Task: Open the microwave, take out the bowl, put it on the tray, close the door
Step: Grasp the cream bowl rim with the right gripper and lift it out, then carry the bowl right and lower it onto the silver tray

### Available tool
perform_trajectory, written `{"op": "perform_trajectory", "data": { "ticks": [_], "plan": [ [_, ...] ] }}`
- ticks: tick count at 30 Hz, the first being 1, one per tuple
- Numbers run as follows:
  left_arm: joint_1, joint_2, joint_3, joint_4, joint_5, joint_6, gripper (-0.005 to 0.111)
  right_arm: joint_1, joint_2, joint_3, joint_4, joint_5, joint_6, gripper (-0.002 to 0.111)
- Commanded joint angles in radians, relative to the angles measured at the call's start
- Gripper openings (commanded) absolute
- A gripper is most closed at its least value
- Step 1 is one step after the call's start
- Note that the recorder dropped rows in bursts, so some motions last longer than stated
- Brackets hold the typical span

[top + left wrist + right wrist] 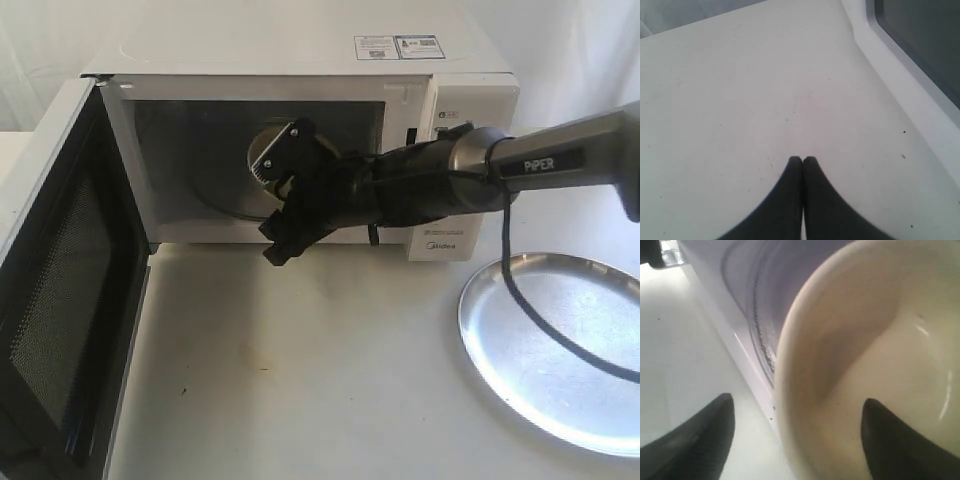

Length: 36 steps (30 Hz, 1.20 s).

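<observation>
The white microwave (300,60) stands at the back with its door (60,300) swung wide open to the left. Inside the cavity sits the bowl (258,150), cream-white inside (865,340). My right gripper (285,190) reaches into the opening and is open. In the right wrist view the right gripper (797,400) straddles the bowl's near wall: one finger is inside the bowl, the other outside, and neither presses on it. The silver tray (560,350) lies on the table at the right. My left gripper (802,159) is shut on nothing over bare table; it does not show in the exterior view.
The open door stands out over the table's left front. Its white frame and dark window (920,30) pass close by my left gripper. A glass turntable (755,305) lies under the bowl. The right arm's black cable (540,320) hangs over the tray's edge.
</observation>
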Motion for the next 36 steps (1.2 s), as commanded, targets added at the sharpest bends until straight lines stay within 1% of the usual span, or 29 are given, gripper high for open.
{"op": "perform_trajectory", "data": {
  "ticks": [1, 2, 3, 5, 6, 10, 13, 15, 18, 20, 22, 24, 26, 27, 28, 31, 34, 36],
  "plan": [
    [-0.006, -0.002, -0.002, -0.008, 0.002, -0.004, 0.0, 0.0, 0.03, -0.026, 0.016, -0.019, -0.026, 0.045],
    [-0.006, -0.002, -0.002, -0.008, 0.002, -0.004, 0.0, 0.0, 0.03, -0.026, 0.017, -0.019, -0.026, 0.037],
    [-0.006, -0.002, -0.002, -0.008, 0.002, -0.004, 0.0, 0.0, 0.03, -0.026, 0.027, -0.014, -0.026, 0.026],
    [-0.006, -0.002, -0.002, -0.008, 0.002, -0.004, 0.0, 0.0, 0.019, -0.021, 0.036, 0.054, -0.005, 0.005],
    [-0.006, -0.002, -0.002, -0.008, 0.002, -0.004, 0.0, 0.0, 0.012, -0.021, 0.036, 0.138, 0.001, 0.0],
    [-0.006, -0.002, -0.002, -0.008, 0.002, -0.004, 0.0, 0.004, -0.021, -0.021, 0.038, 0.568, -0.006, 0.0],
    [-0.006, -0.002, -0.002, -0.008, 0.002, -0.004, 0.0, 0.013, -0.063, -0.021, -0.002, 0.711, 0.104, 0.0],
    [-0.006, -0.002, -0.002, -0.008, 0.002, -0.004, 0.0, 0.013, -0.096, -0.021, -0.099, 0.749, 0.219, 0.0],
    [-0.006, -0.002, -0.002, -0.008, 0.002, -0.004, 0.0, 0.013, -0.147, -0.019, -0.375, 0.814, 0.475, 0.0],
    [-0.006, -0.002, -0.002, -0.008, 0.002, -0.004, 0.0, 0.013, -0.183, 0.001, -0.606, 0.878, 0.638, 0.0],
    [-0.006, -0.002, -0.002, -0.008, 0.002, -0.004, 0.0, 0.013, -0.215, 0.037, -0.822, 0.891, 0.814, 0.0],
    [-0.006, -0.002, -0.002, -0.008, 0.002, -0.004, 0.0, 0.013, -0.247, 0.091, -1.009, 0.851, 1.014, 0.0],
    [-0.006, -0.002, -0.002, -0.008, 0.002, -0.004, 0.0, 0.013, -0.272, 0.165, -1.241, 0.813, 1.288, 0.0],
    [-0.006, -0.002, -0.002, -0.008, 0.002, -0.004, 0.0, 0.013, -0.282, 0.204, -1.33, 0.78, 1.394, 0.0],
    [-0.006, -0.002, -0.002, -0.008, 0.002, -0.004, 0.0, 0.013, -0.297, 0.249, -1.451, 0.733, 1.556, 0.0],
    [-0.006, -0.002, -0.002, -0.008, 0.002, -0.004, 0.0, 0.013, -0.327, 0.382, -1.694, 0.629, 1.861, 0.0],
    [-0.006, -0.002, -0.002, -0.008, 0.002, -0.004, 0.0, 0.013, -0.354, 0.459, -1.844, 0.547, 2.01, 0.0],
    [-0.006, -0.002, -0.002, -0.008, 0.002, -0.004, 0.0, 0.011, -0.373, 0.472, -1.906, 0.505, 2.109, 0.0]
  ]
}}
